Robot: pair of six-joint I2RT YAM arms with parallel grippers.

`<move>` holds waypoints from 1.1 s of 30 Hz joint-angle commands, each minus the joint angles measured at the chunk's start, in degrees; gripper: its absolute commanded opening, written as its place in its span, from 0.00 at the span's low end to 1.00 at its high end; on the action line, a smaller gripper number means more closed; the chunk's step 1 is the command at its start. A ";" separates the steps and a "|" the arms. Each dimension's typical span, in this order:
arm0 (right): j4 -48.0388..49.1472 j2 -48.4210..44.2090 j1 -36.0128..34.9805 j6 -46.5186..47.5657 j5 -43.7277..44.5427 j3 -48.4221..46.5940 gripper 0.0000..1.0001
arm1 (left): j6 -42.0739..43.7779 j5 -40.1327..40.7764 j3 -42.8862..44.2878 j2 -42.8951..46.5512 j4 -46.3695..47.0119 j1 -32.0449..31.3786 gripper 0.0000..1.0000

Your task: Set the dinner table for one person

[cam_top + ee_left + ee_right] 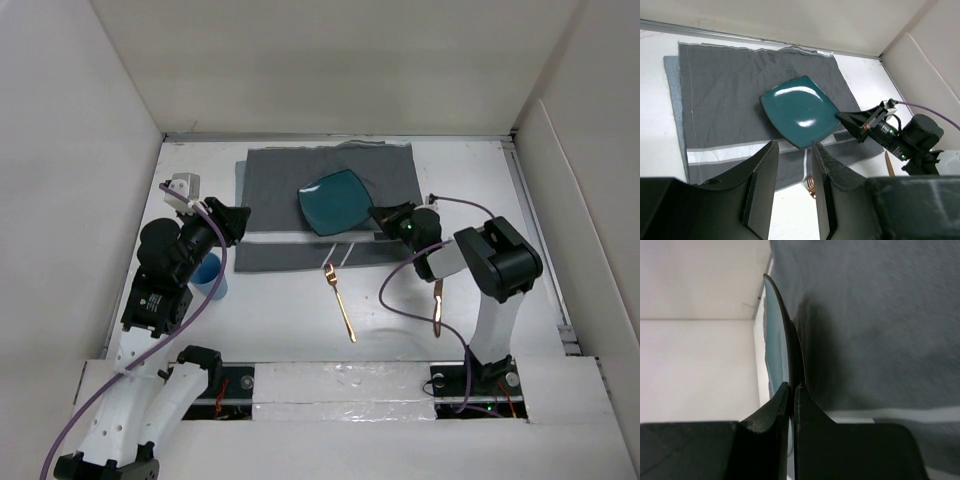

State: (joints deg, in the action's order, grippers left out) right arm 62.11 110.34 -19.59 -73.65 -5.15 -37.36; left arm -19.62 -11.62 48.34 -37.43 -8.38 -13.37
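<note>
1. The tabletop (290, 340) is the white surface filling the workspace in front of both arm bases, and everything else lies on it.
2. A grey placemat (290, 185) with white stripes lies at its far middle.
3. A teal square plate (335, 200) is held over the middle of the placemat.
4. The right end effector (383, 218) is clamped narrow on the plate's near-right rim. The right wrist view shows the rim edge-on, pinched between both fingers.
5. The left end effector (794, 150) stands partly open with nothing between its fingers, at the placemat's left edge.
6. A blue cup (210, 275) stands on the tabletop, partly hidden under the left arm.
7. A gold fork (340, 300) lies on bare tabletop just nearer than the placemat.
8. A second gold utensil (438, 305) lies beside the right arm, its kind unclear.
</note>
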 commanded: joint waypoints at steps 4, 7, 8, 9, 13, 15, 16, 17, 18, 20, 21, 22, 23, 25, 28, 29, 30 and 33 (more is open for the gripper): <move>29.47 0.38 -3.95 -2.55 11.91 -7.10 0.00 | -0.25 -1.65 -0.08 0.08 3.72 0.36 0.30; 31.40 2.85 -4.93 -3.87 15.77 -8.07 0.00 | -0.25 -1.57 0.00 -0.53 3.55 0.36 0.30; 31.58 4.25 -5.80 -5.00 17.96 -8.25 0.00 | -0.33 -1.57 0.09 -0.80 3.55 0.36 0.30; 31.76 4.96 -6.59 -5.45 18.94 -8.42 0.00 | -0.33 -1.74 0.09 -0.89 3.37 0.36 0.30; 31.86 6.99 -8.96 -6.07 25.68 -8.34 0.00 | -0.25 -1.48 0.27 -1.15 3.37 0.36 0.29; 30.63 6.99 -9.58 -5.72 26.50 -8.51 0.00 | -0.25 -1.57 0.27 -1.07 3.46 0.36 0.29; 30.36 7.08 -9.58 -5.11 26.85 -8.78 0.00 | -0.33 -1.65 0.18 -0.98 3.55 0.36 0.29; 30.44 7.43 -10.11 -5.19 27.12 -9.21 0.00 | -0.25 -1.48 0.18 -0.98 3.46 0.36 0.29; 31.05 8.04 -10.11 -5.28 27.64 -9.30 0.00 | -0.25 -1.48 0.35 -1.15 3.37 0.36 0.29; 31.41 8.74 -10.11 -5.45 28.44 -9.48 0.00 | -0.16 -1.48 0.35 -1.42 3.37 0.36 0.29; 31.41 9.18 -10.63 -5.37 28.35 -9.31 0.00 | -0.25 -1.57 0.27 -1.16 3.37 0.36 0.29; 31.41 9.27 -10.64 -5.54 28.61 -8.96 0.00 | -0.25 -1.65 0.27 -1.24 3.46 0.36 0.29; 31.41 9.45 -10.64 -5.72 28.79 -8.52 0.00 | -0.25 -1.57 0.35 -1.24 3.46 0.36 0.29; 32.37 10.06 -11.25 -5.89 28.88 -6.85 0.00 | -0.25 -1.65 0.44 -1.77 3.46 0.36 0.29; 33.69 10.24 -11.25 -5.98 28.18 -3.88 0.37 | -0.25 -1.66 0.35 -1.33 3.46 0.36 0.29; 33.69 10.24 -11.25 -5.98 28.17 -3.86 0.41 | -0.25 -1.57 0.35 -1.33 3.46 0.36 0.29; 33.78 9.98 -11.25 -6.24 28.17 -2.99 0.43 | -0.25 -1.48 0.53 -1.50 3.37 0.36 0.29; 31.95 8.05 -11.25 -6.59 27.21 -0.52 0.47 | -0.25 -1.30 0.44 -1.16 3.28 0.36 0.30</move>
State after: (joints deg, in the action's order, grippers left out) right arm 70.67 120.79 -30.37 -79.55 19.92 -39.81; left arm -19.68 -12.43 48.34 -39.22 -8.36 -13.37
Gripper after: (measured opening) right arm 0.463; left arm 0.294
